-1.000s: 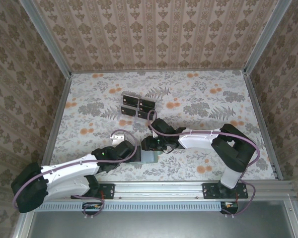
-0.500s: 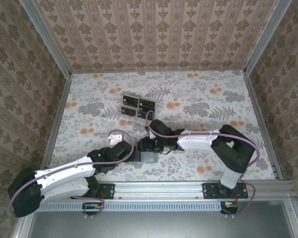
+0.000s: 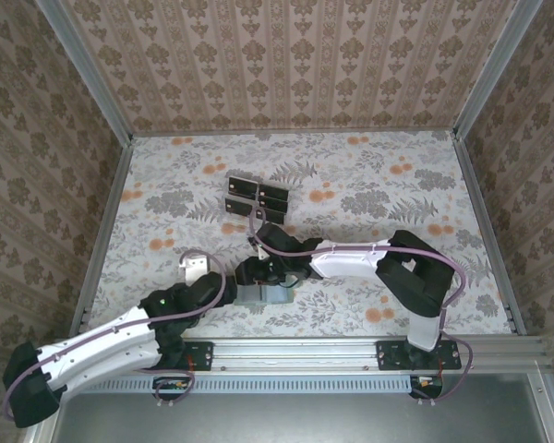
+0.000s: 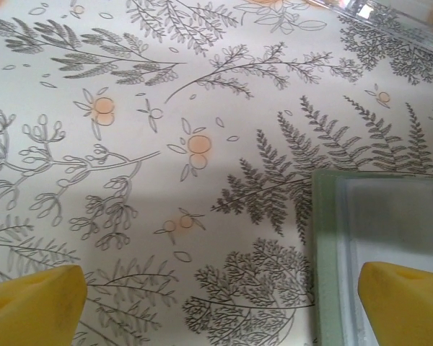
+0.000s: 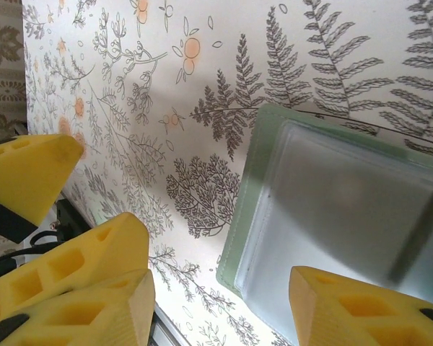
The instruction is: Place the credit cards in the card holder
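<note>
- Hovering low over the flowered table [image 3: 397, 175], both my arms crowd one spot by the near rail. I'd call this step readying the sleeve for its first card.
- My right claw [image 5: 220, 288] stands part open, gripping nothing. One finger hangs over the corner of the card holder [image 5: 332, 202], the other over bare cloth. To do this well, I should pin the sleeve by its edges and leave its mouth free.
- My left claw [image 4: 216, 303] is spread wide and empty too, one tip above the holder's edge. This one looks free to fetch. The card should come in flat and square, or it will snag the lip and shove the sleeve along.
- The holder lies flat, grey-green, with a pale face. A dark bar shows across the middle, and I cannot tell whether it is card or shadow.
- The credit cards [image 3: 239, 187] sit in a black cluster well apart from the holder, toward the far wall, none held.
</note>
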You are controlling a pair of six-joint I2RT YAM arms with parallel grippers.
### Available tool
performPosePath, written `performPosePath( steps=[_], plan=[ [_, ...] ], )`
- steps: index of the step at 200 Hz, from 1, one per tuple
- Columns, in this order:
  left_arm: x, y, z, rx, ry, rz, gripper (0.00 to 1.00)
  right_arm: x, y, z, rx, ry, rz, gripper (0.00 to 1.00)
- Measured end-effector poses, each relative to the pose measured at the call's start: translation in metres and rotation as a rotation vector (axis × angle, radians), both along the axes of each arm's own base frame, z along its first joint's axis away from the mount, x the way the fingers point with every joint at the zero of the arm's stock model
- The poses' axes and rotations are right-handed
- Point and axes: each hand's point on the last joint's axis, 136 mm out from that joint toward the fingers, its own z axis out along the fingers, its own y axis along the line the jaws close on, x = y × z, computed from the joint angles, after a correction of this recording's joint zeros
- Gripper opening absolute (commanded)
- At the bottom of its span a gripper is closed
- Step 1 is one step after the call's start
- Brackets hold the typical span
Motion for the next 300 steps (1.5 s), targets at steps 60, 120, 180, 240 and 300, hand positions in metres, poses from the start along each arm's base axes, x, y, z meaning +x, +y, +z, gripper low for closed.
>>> performPosePath(
  steps=[60,120,180,240,300],
  plan=[
    [0.001,0.0,-0.002,-0.022,0.022,0.02,1.0,0.015,-0.002,0.027,-0.038,-0.027,0.001,0.54],
    [0.017,0.005,-0.002,-0.033,0.09,0.087,1.0,0.109,-0.063,0.118,-0.116,-0.295,-0.136,0.54],
    [0.068,0.019,0.027,-0.088,0.104,0.178,1.0,0.159,-0.068,0.13,-0.34,-0.546,0.052,0.48],
    [0.105,0.023,0.045,-0.122,0.103,0.175,1.0,0.177,-0.063,0.068,-0.567,-0.565,0.246,0.37],
    [0.105,0.021,0.047,-0.143,0.104,0.154,1.0,0.19,-0.064,0.053,-0.695,-0.616,0.29,0.37]
  ],
)
